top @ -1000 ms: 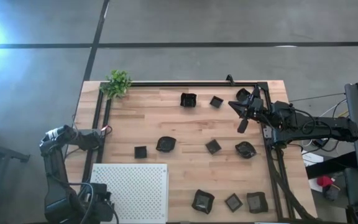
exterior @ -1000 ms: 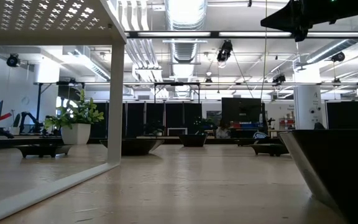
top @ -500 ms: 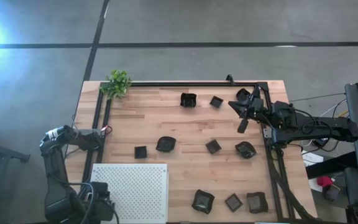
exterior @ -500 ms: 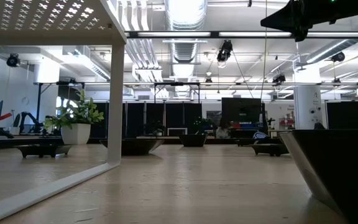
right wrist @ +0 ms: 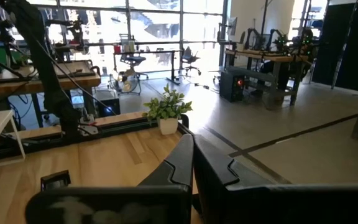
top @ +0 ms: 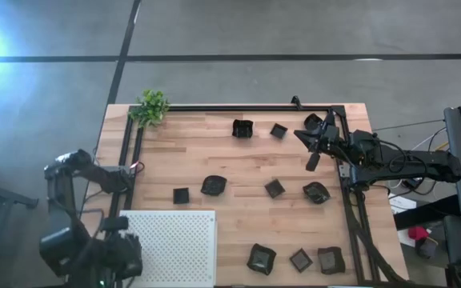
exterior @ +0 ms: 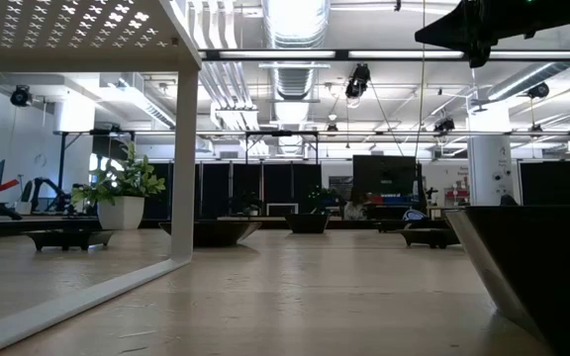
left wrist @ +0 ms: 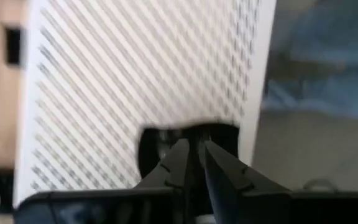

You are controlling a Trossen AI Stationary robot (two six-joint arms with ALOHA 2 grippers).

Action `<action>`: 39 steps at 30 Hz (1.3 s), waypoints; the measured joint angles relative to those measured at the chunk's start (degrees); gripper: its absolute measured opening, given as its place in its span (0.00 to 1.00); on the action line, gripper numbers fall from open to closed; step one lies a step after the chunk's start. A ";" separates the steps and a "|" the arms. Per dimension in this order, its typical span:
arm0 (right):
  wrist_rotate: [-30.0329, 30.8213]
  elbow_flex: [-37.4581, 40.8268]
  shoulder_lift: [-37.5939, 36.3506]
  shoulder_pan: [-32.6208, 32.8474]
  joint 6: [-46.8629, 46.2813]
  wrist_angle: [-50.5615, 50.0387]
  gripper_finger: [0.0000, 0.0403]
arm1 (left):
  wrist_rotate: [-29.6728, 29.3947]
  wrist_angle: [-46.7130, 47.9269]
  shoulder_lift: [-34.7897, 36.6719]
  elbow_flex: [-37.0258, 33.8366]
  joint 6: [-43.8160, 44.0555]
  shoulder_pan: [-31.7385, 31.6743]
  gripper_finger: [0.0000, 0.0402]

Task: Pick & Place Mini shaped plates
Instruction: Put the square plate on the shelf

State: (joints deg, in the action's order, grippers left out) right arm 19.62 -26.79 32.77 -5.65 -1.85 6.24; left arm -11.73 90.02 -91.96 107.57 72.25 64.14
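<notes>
Beside plates (top: 274, 188), plant (top: 151, 106), perforated board (top: 168, 247).

The wooden tabletop (top: 238, 164) is scattered with small dark plates (top: 213, 186); a plant (top: 151, 106) and white board (top: 167, 247) occupy left corners.

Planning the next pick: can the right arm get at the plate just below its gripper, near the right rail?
Probably yes. The right gripper hovers above the table with jaws shut and empty, and that plate lies close by on bare wood, apart from its neighbour. Only the black rail beside it crowds the approach.
</notes>
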 joint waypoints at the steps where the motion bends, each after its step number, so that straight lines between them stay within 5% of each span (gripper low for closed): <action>1: -0.02 0.00 0.00 0.02 0.00 0.00 0.02 | -2.38 0.10 0.65 -0.16 0.38 -0.02 0.10; 8: -0.11 0.00 0.00 0.02 -0.15 0.00 0.02 | -14.87 0.04 5.97 -2.95 2.47 -3.20 0.10; 13: -0.11 0.00 0.00 0.00 0.12 0.00 0.02 | -17.84 0.05 8.92 -5.99 2.51 -8.26 0.10; 31: -0.09 -0.01 0.00 0.01 0.31 0.00 0.02 | -17.07 -0.02 14.55 -17.89 -1.88 -37.57 0.10; 39: -0.09 0.00 0.00 0.00 0.33 0.00 0.02 | -5.27 -0.13 14.55 -26.55 6.96 -47.67 0.10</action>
State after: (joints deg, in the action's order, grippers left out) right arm 19.53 -26.79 32.77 -5.65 -1.52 6.24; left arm -17.00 89.89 -77.41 81.02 79.21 16.46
